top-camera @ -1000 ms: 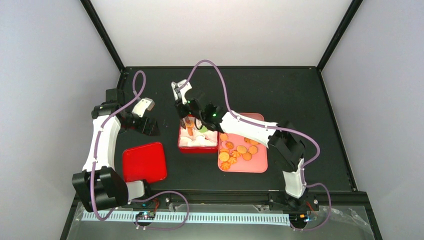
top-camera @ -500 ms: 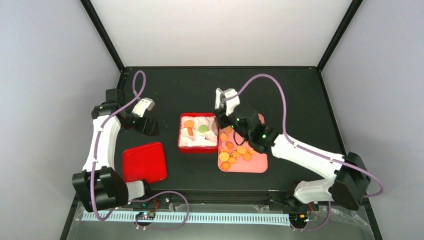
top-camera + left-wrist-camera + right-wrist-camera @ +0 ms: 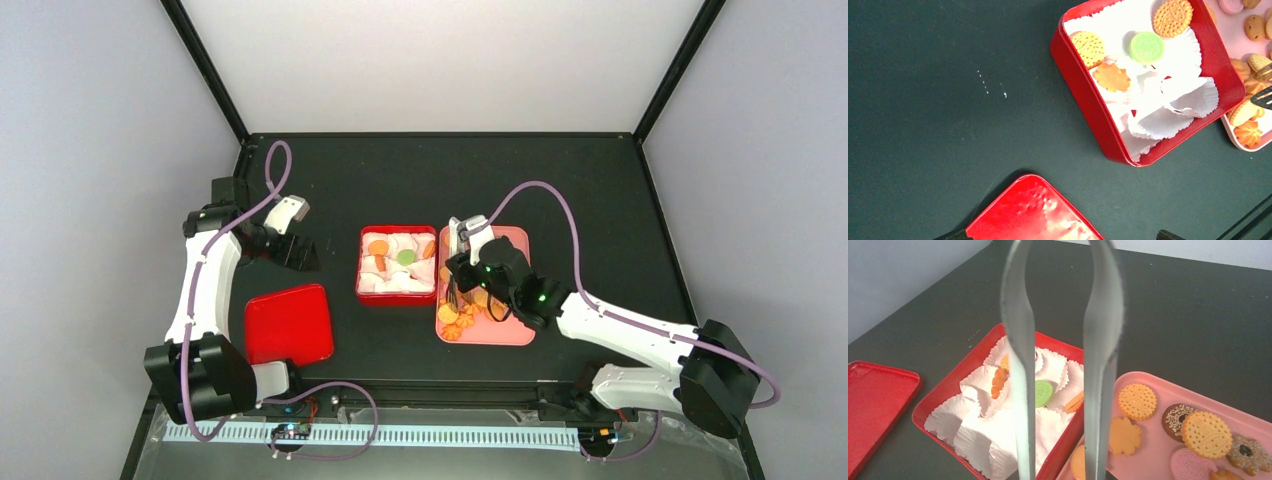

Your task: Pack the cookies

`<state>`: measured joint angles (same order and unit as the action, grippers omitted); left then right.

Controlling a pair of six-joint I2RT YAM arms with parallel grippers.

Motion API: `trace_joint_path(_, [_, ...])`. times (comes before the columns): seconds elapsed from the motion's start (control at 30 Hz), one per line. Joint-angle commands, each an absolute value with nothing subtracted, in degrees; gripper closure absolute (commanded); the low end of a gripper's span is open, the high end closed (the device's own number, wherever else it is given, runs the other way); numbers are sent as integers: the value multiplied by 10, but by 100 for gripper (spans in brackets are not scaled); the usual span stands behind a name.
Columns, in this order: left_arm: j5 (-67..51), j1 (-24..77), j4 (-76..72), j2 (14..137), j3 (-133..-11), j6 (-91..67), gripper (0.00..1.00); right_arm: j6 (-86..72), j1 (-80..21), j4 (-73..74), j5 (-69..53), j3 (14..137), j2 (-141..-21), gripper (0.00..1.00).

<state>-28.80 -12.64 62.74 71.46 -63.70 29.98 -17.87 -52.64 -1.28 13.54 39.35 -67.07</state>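
Right now we see the right gripper (image 3: 463, 243) clamped on a pair of silver metal tongs (image 3: 1020, 370), which hang over the left part of the pale pink rectangular tray (image 3: 512, 338). In the right wrist view the two tong arms stand clearly apart, with nothing between them along the stretch we can see. Their tips run off the lower edge of that view, so we cannot tell whether they touch anything.

Most of the small, mostly orange-golden cookies (image 3: 483, 300) lie loose on that tray. Among them we see round embossed ones, a flower-shaped cookie (image 3: 1124, 435), a dark one with sprinkles and a pink one. The tray sits just beside the red square tin (image 3: 1083, 95), on its right. The tin is lined with white fluted paper cups (image 3: 1168, 120). Toward its far half a green cookie (image 3: 1146, 47), two round golden ones and an orange flower-shaped one rest in the cups.

A red square lid (image 3: 290, 325) lies flat on the black table (image 3: 560, 190), left of the tin, nearer to us and apart from it. The left gripper (image 3: 290, 230) hovers over the table beyond the lid. In its wrist view we see only two dark tips, wide apart at the lower edge, gripping nothing.
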Motion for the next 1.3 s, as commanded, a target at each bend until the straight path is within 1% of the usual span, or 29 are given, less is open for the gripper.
trace_joint_path(0.0, [-298,-130,635,716,-662,301,1,-206,-528,-47,106,384,-664,64])
trace_joint_path(0.37, [-298,-129,639,718,-671,302,1,-223,-533,-58,89,377,-670,66])
trace_joint_path(0.43, [-300,-129,639,720,-672,302,1,-226,-534,-56,92,373,-666,71])
trace_joint_path(0.53, [-303,-129,640,722,-675,301,1,-231,-533,-51,98,369,-655,85])
trace_joint_path(0.57, [-303,-129,640,722,-676,301,1,-232,-532,-50,102,369,-652,88])
trace_joint_path(0.67, [-305,-129,641,722,-678,302,1,-232,-533,-43,108,374,-638,94])
trace_joint_path(0.77, [-307,-129,641,723,-681,302,1,-227,-533,-33,109,389,-624,98])
trace_joint_path(0.83, [-307,-129,642,725,-682,302,1,-221,-533,-25,113,403,-616,99])
trace_joint_path(1.1, [-306,-129,645,725,-684,306,1,-174,-532,24,130,493,-587,99])
trace_joint_path(1.17, [-306,-129,644,725,-683,305,1,-165,-533,22,128,515,-596,98])
trace_joint_path(1.27, [-310,-130,642,725,-678,302,1,-149,-533,15,121,560,-641,98])
